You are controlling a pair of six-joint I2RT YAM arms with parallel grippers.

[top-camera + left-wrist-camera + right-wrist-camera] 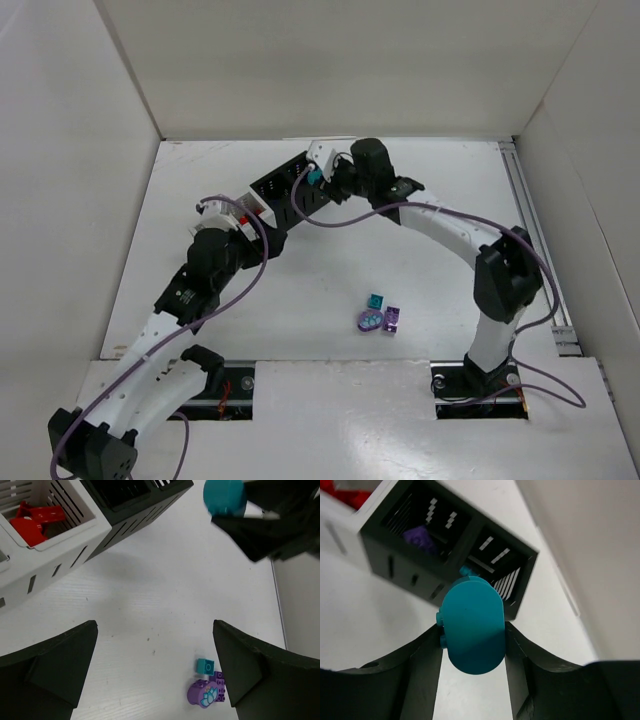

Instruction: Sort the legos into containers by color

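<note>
My right gripper point(472, 645) is shut on a teal oval lego point(472, 625) and holds it just in front of and above the black container point(445, 545). A purple lego point(420, 536) lies in that container's left compartment. In the top view the right gripper point(320, 172) is at the black container's point(285, 190) far end. My left gripper point(155, 665) is open and empty, above the table beside the white container point(95, 530), which holds red legos point(35, 520). A small teal brick point(205, 665), a lavender oval point(202, 694) and a purple brick point(219, 680) lie loose together.
The loose bricks sit on the table between the arms, near the front: the teal brick point(376, 301), the lavender oval point(370, 320) and the purple brick point(394, 319). White walls enclose the table. My left arm point(205, 265) covers most of the white container in the top view.
</note>
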